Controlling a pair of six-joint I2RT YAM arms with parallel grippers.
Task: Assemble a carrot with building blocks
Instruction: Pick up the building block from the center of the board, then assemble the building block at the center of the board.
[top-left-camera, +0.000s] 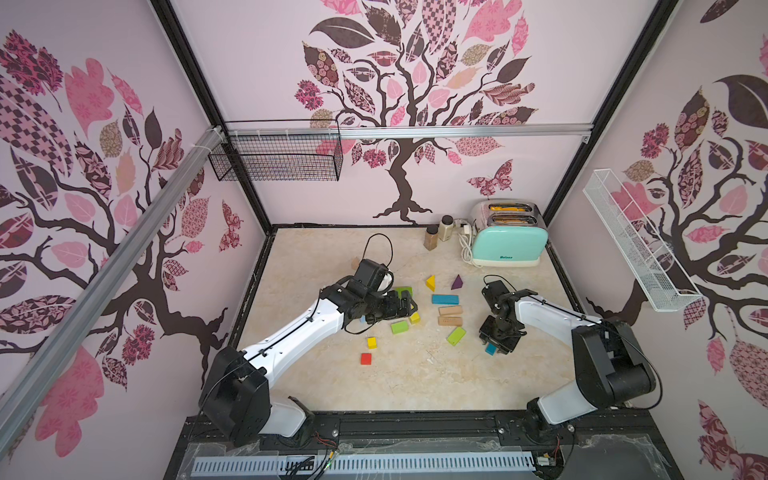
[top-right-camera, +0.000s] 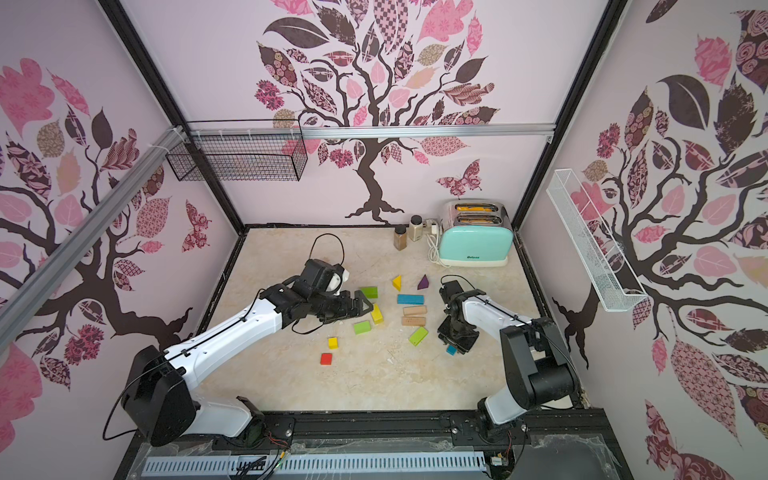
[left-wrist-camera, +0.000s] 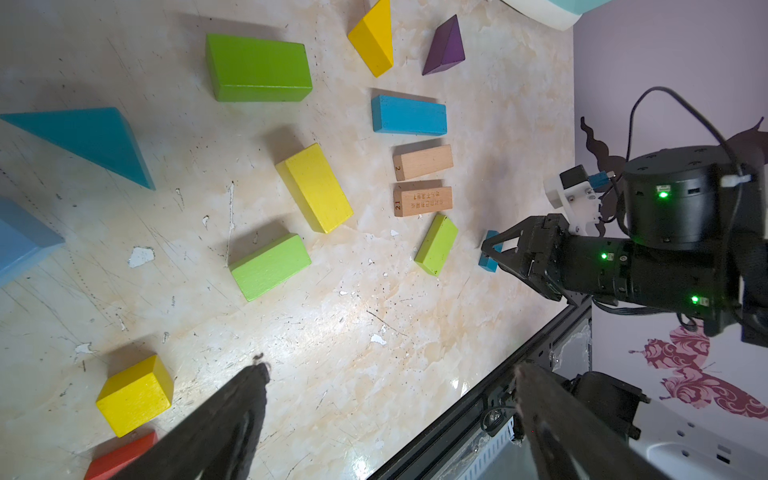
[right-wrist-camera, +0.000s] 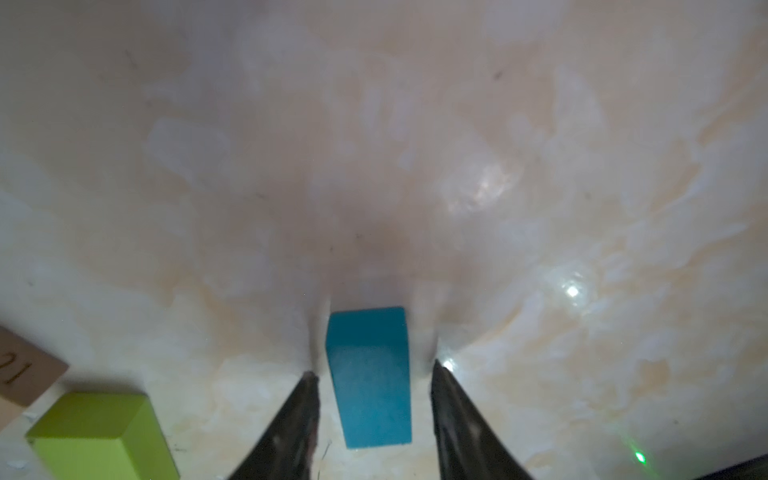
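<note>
The small teal wooden block (right-wrist-camera: 370, 399) rests on the marble-patterned tabletop (top-left-camera: 415, 374) and is straddled by the right gripper (right-wrist-camera: 372, 370). Its jaws are apart, with a narrow gap seen on each side. If the closure is off-centre, the block could be twisted, squeezed out, or shoved against the light-green wooden bar (right-wrist-camera: 99, 432) just beside it. The left gripper (left-wrist-camera: 390, 370) is spread wide and empty above the scattered blocks (left-wrist-camera: 313, 187), which could be knocked.

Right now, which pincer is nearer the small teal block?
Right. The right pincer straddles the small teal block, with gaps showing on either side. The left pincer is open and far off, beside a yellow bar.
</note>
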